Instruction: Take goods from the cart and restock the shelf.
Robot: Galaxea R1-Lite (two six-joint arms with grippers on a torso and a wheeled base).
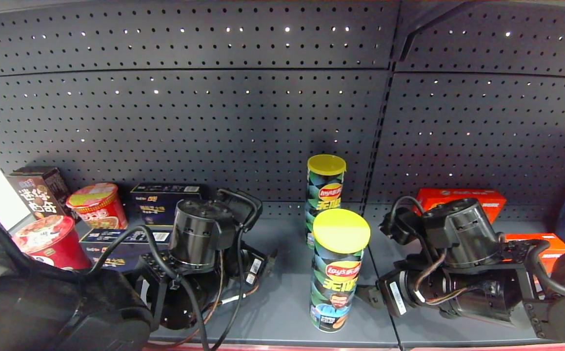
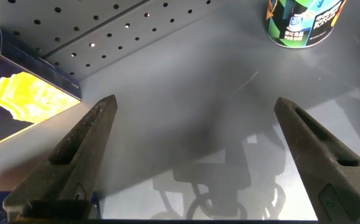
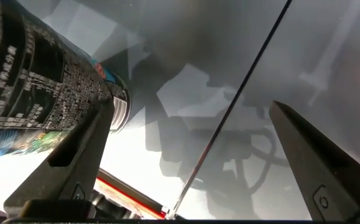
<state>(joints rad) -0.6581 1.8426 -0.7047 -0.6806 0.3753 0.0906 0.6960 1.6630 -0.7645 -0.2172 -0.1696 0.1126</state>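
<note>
The front chip can stands upright on the shelf, lined up before the rear chip can, seemingly to form a tidy row, with the right hand spread apart just beside it and the left hand likewise spread over bare shelf.

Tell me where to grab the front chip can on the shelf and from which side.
Grip the front chip can around its mid-body, below the yellow lid, coming from the robot's right. It stands upright, a tall round tube, and the open right tool sits beside that flank. A second can stands close behind it.
</note>
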